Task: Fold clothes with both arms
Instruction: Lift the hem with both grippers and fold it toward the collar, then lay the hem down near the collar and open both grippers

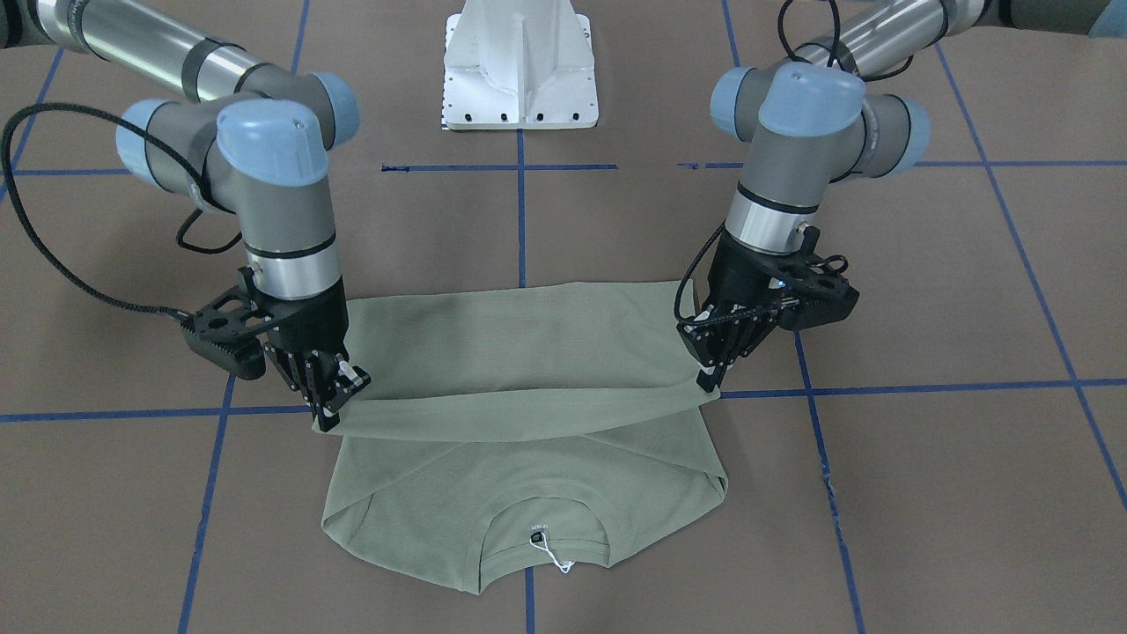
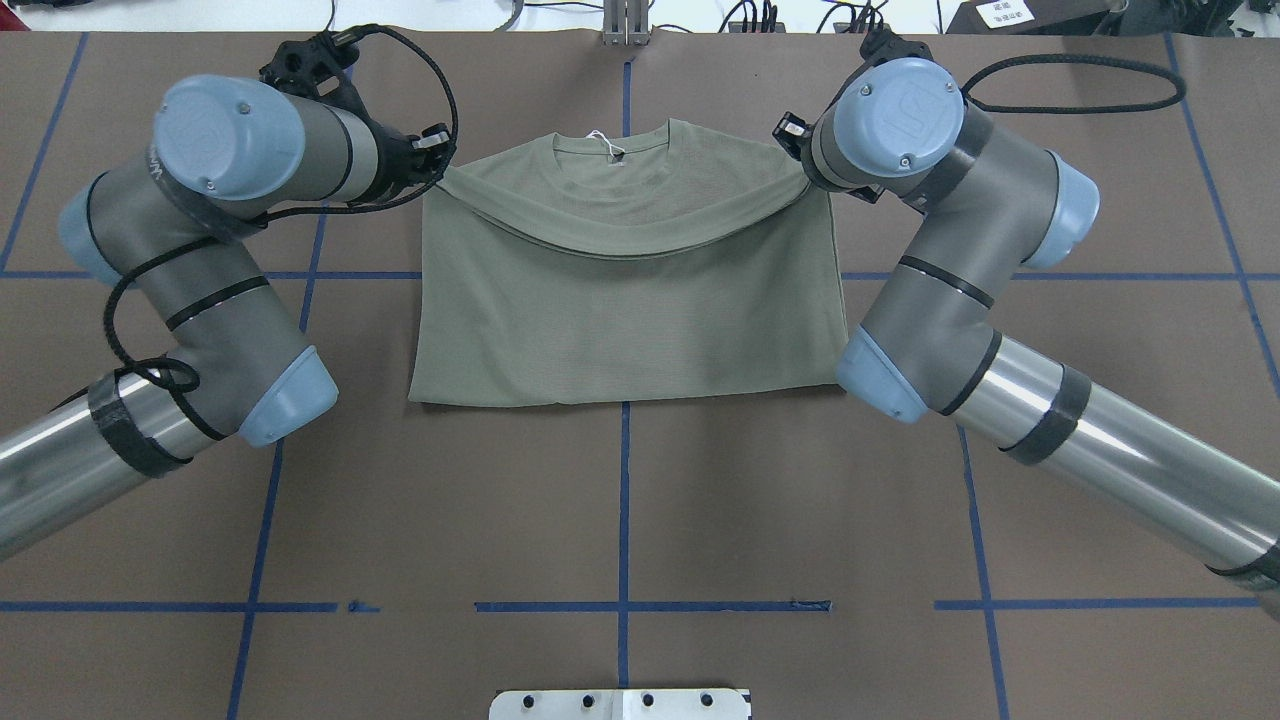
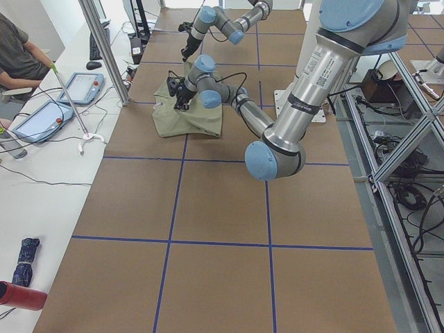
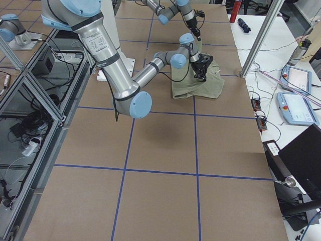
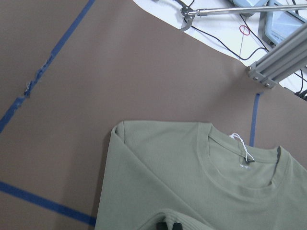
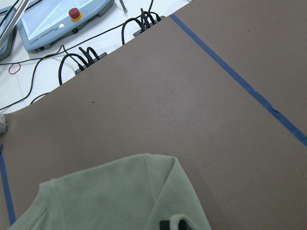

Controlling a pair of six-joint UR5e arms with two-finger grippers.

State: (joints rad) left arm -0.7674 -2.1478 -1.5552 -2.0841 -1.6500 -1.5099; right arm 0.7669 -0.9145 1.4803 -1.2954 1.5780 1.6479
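- The shirt (image 1: 528, 352) lies on the brown table (image 1: 924, 493). Its collar (image 1: 537, 511) is at the end farthest from me, and the hem half is doubled up toward that collar.
- My left gripper (image 1: 707, 380) is clenched on one corner of the lifted hem, to the collar's left and a little short of it.
- My right gripper (image 1: 337, 403) pinches the other hem corner, to the collar's right and equally short of it.
- Between the two, the held edge sags in a shallow curve that comes near the collar but does not cover it.
- Inside the collar, at the back of the neck, a small label (image 5: 245, 166) carries pale lettering that is too fine for me to read.
- A white hang-tag string (image 5: 241, 143) loops from that label across the collar's rib. I cannot make out the tag itself.
- The joint cap (image 2: 905, 100) just right of the collar in the overhead view bears an embossed emblem that I cannot read with certainty.
- From overhead, my wrists hide both sets of fingers.
- Each wrist camera shows only black fingertips (image 5: 163, 225), cut off at the bottom edge against the folded cloth.
- The doubled fabric covers the chest below the collar, and I cannot tell how the sleeves lie.
- Beyond the collar, off the table, sits a pendant (image 6: 62, 19) with a red button. Its screen is too blurred to read.
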